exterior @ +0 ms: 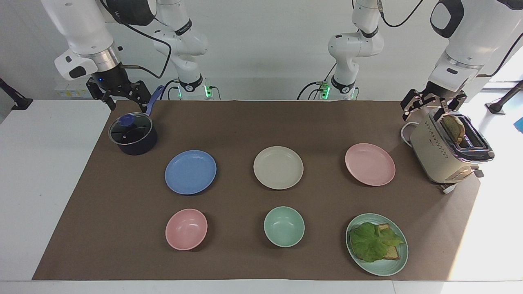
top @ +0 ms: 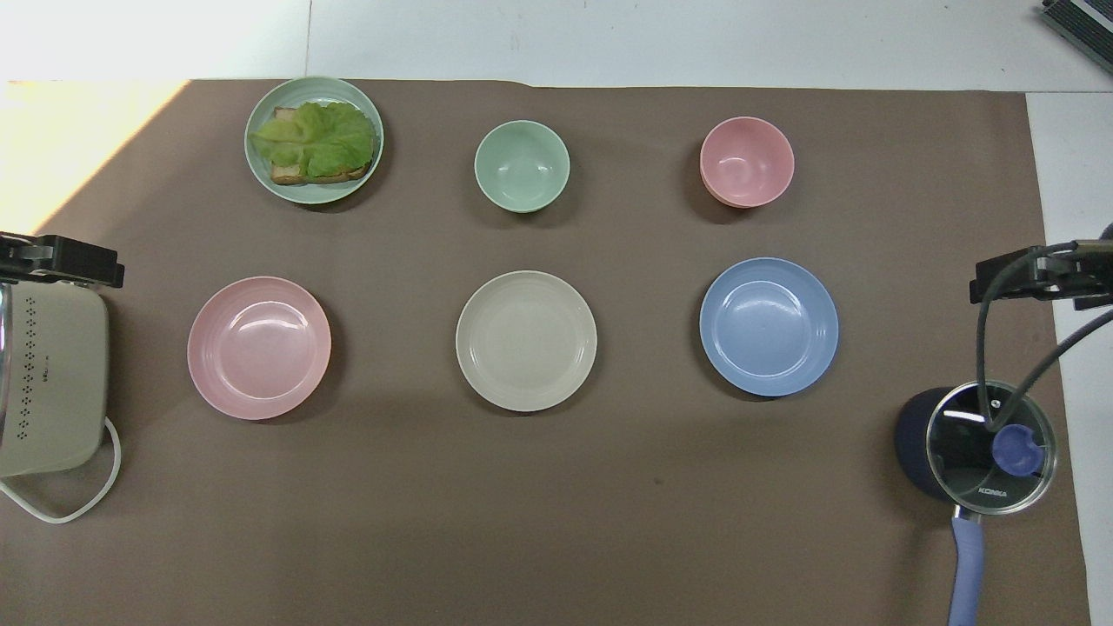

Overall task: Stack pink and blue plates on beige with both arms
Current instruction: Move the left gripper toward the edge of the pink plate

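Three equal plates lie in a row across the brown mat: the blue plate (exterior: pixel 190 172) (top: pixel 769 326) toward the right arm's end, the beige plate (exterior: pixel 278 167) (top: pixel 526 340) in the middle, the pink plate (exterior: pixel 370 164) (top: pixel 259 347) toward the left arm's end. All three are bare and apart from each other. My right gripper (exterior: pixel 124 104) (top: pixel 1035 276) hangs open near the lidded pot, holding nothing. Over the toaster my left gripper (exterior: pixel 429 111) (top: pixel 61 261) hangs open and empty too.
A dark pot with glass lid (exterior: pixel 132 134) stands at the right arm's end, a cream toaster (exterior: pixel 447 149) with a toast slice at the left arm's end. Farther from the robots lie a pink bowl (exterior: pixel 186 229), a green bowl (exterior: pixel 284 226) and a mint plate (exterior: pixel 398 261) with a lettuce sandwich.
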Controlling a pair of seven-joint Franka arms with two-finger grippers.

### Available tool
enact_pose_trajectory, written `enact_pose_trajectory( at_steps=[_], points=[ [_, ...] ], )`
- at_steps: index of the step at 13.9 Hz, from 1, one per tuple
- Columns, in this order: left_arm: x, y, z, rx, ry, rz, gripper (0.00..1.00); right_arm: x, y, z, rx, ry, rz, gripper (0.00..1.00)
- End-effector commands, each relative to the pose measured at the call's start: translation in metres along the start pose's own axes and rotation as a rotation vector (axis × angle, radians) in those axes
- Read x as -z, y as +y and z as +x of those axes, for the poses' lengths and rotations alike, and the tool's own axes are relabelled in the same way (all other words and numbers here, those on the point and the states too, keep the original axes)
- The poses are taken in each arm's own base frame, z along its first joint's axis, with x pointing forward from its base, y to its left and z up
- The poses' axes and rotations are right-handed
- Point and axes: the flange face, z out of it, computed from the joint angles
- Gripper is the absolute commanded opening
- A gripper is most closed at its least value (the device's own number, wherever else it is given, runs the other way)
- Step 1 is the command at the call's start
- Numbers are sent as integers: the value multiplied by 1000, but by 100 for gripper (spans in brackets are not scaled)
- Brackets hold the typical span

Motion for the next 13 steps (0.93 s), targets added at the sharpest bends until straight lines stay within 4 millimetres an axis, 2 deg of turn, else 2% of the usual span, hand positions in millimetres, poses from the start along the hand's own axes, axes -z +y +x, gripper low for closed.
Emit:
enact_pose_trajectory(
  at_steps=[1, 6, 10, 13],
  points=[
    [3, -4, -5, 6, -7, -10, 100, 0, 1, -6, -25, 9, 22, 100],
    [-4, -6, -6, 13, -21, -11, 100, 1, 2, -5, -25, 17, 22, 100],
    [-67, -7, -4, 25, -38, -12, 100, 1, 2, -5, -17, 16, 22, 100],
    [-103, -29, -4, 61, -56, -13, 100, 1, 1, -5, -15, 16, 22, 100]
  ],
)
